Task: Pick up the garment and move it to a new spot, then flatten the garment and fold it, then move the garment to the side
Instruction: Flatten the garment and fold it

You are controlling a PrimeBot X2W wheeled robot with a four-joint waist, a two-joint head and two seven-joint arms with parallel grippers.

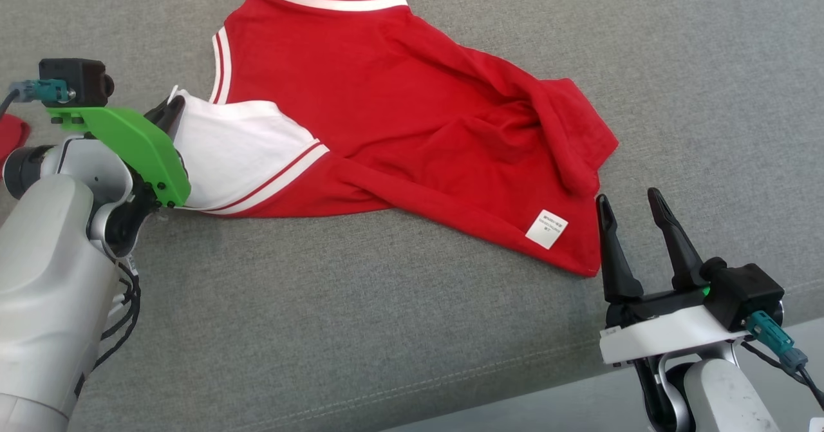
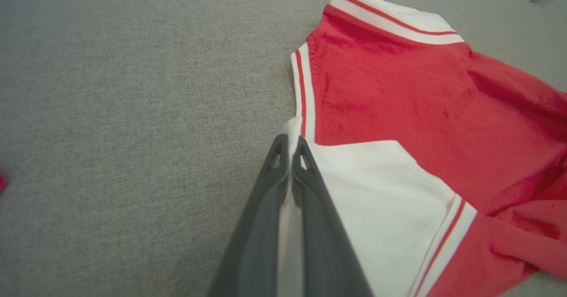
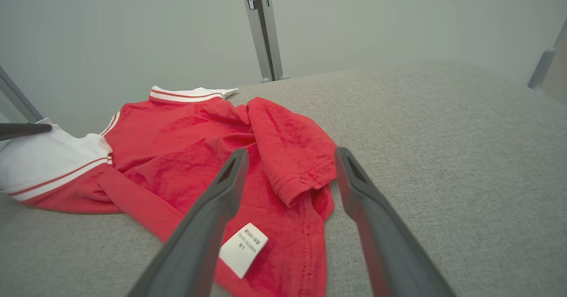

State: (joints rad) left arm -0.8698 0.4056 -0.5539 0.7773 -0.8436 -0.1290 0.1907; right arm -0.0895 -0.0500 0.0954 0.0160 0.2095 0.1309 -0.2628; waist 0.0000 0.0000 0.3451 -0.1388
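The garment (image 1: pixel 399 116) is a red shirt with white sleeves edged in red stripes, lying rumpled on the grey fabric surface (image 1: pixel 360 316). A white label (image 1: pixel 546 228) shows near its lower hem. My left gripper (image 2: pixel 290 144) is shut on the tip of the near white sleeve (image 2: pixel 376 199), whose cloth is pinched between the two dark fingers; in the head view that gripper (image 1: pixel 168 111) sits at the sleeve's left end. My right gripper (image 1: pixel 630 203) stands open just right of the hem, in the right wrist view (image 3: pixel 290 162) hovering over the garment (image 3: pixel 199 155) with nothing between its fingers.
A small piece of red cloth (image 1: pixel 13 137) lies at the far left edge. The grey surface's front edge (image 1: pixel 579 387) runs close by the right arm. A metal post (image 3: pixel 263 31) and a pale wall stand behind the surface.
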